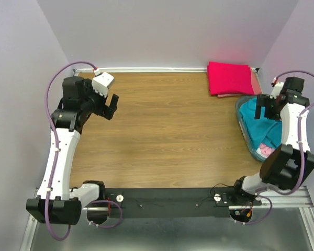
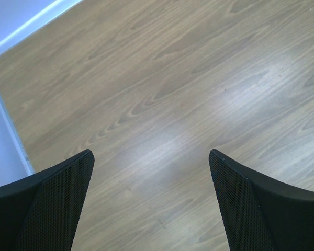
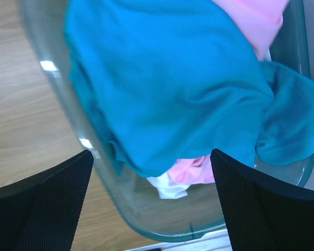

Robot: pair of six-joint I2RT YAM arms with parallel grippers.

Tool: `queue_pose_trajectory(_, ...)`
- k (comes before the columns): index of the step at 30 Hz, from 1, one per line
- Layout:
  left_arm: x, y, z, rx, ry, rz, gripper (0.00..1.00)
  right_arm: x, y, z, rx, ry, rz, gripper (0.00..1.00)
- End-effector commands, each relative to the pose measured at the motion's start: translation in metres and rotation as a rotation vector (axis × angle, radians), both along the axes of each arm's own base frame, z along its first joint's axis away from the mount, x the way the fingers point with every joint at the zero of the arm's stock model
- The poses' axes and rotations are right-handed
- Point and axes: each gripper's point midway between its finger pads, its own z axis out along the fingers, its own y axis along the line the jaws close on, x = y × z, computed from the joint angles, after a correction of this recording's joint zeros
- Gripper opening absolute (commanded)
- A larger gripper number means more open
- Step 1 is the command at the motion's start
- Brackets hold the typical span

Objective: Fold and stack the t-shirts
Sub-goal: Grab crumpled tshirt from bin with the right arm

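A folded crimson-pink t-shirt [image 1: 230, 78] lies at the table's far right on top of a salmon one [image 1: 256, 83]. A teal t-shirt [image 1: 256, 125] lies crumpled in the blue-tinted basket [image 1: 244, 133] at the right edge; it fills the right wrist view [image 3: 167, 89], with light pink shirts [image 3: 193, 170] under it. My right gripper [image 1: 267, 110] hangs above the basket, open and empty [image 3: 152, 172]. My left gripper [image 1: 112, 107] is open and empty above bare wood at the far left [image 2: 152, 167].
The basket's clear rim [image 3: 94, 172] sits between my right fingers and the table. A white cloth scrap [image 3: 167, 188] lies on the basket floor. A white rail [image 1: 146, 69] runs along the back wall. Purple walls close in on both sides.
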Motion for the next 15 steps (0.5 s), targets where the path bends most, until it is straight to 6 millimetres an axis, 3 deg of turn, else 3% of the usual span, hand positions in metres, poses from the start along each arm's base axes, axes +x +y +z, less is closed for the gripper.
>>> queue_pose_trajectory(1, 0.0, 0.005, 0.011, 0.051, 0.022, -0.016, 0.98, -0.008, -0.02, -0.026, 0.072, 0.072, 0.0, 1.0)
queue_pose_trajectory(6, -0.005, 0.009, 0.02, 0.069, -0.021, -0.012, 0.98, -0.006, -0.035, -0.052, 0.081, 0.097, -0.055, 1.0)
queue_pose_trajectory(15, -0.011, 0.005, -0.002, 0.047, 0.012, -0.016, 0.98, -0.004, -0.062, -0.088, 0.069, 0.157, -0.124, 1.0)
